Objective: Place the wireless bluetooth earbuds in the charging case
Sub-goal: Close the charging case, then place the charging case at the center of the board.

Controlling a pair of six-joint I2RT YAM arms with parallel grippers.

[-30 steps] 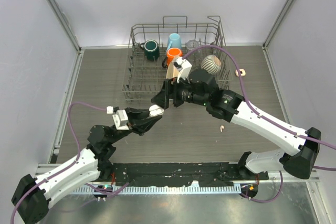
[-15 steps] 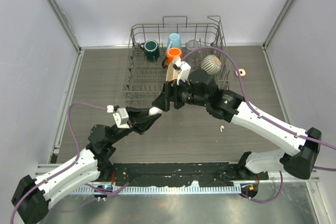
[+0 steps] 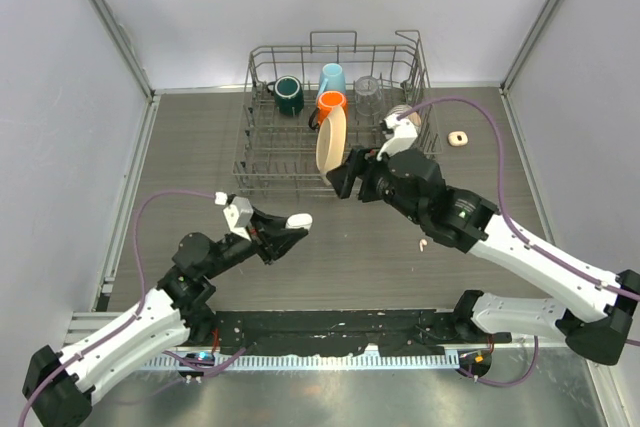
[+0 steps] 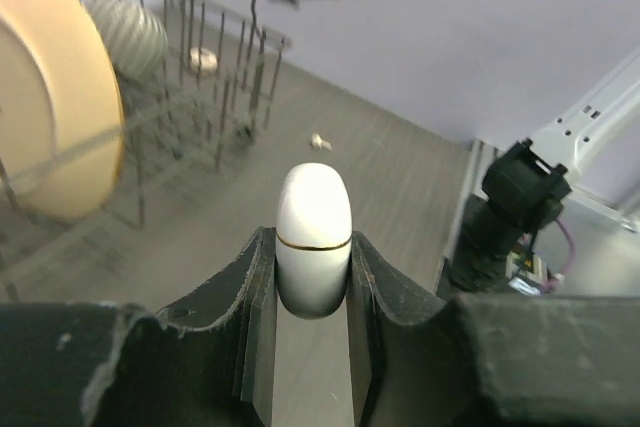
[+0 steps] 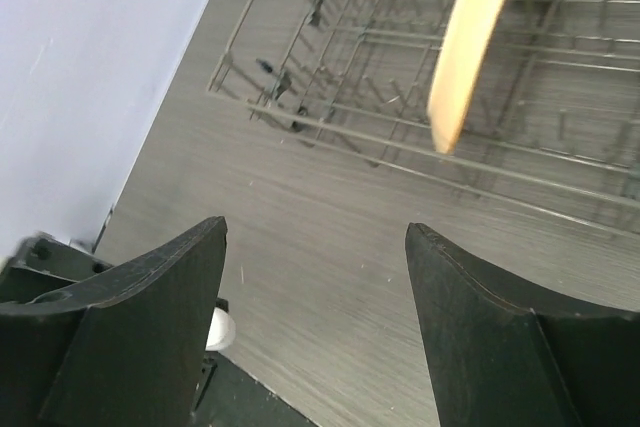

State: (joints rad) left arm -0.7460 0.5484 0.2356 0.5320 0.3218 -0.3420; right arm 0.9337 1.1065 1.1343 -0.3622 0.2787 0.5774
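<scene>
My left gripper [image 3: 288,228] is shut on the white charging case [image 3: 298,219], held above the table left of centre. In the left wrist view the case [image 4: 313,237] stands between the fingers [image 4: 255,292] with its lid seam closed. My right gripper [image 3: 338,179] is open and empty, up and to the right of the case, near the rack's front; its jaws [image 5: 315,232] stand wide apart over bare table. One white earbud [image 3: 424,244] lies on the table below the right arm and also shows in the left wrist view [image 4: 319,141]. The other earbuds are not clearly in view.
A wire dish rack [image 3: 262,152] stands at the back with a dark green mug [image 3: 289,95], a light blue mug [image 3: 332,77], an orange mug [image 3: 331,102], a cream plate [image 3: 330,139] and a grey ribbed bowl [image 3: 405,119]. A small cream object [image 3: 458,138] lies right of the rack.
My right gripper has drawn back from the case, up and to the right, with its jaws open. My left gripper still holds the case and has shifted slightly.
</scene>
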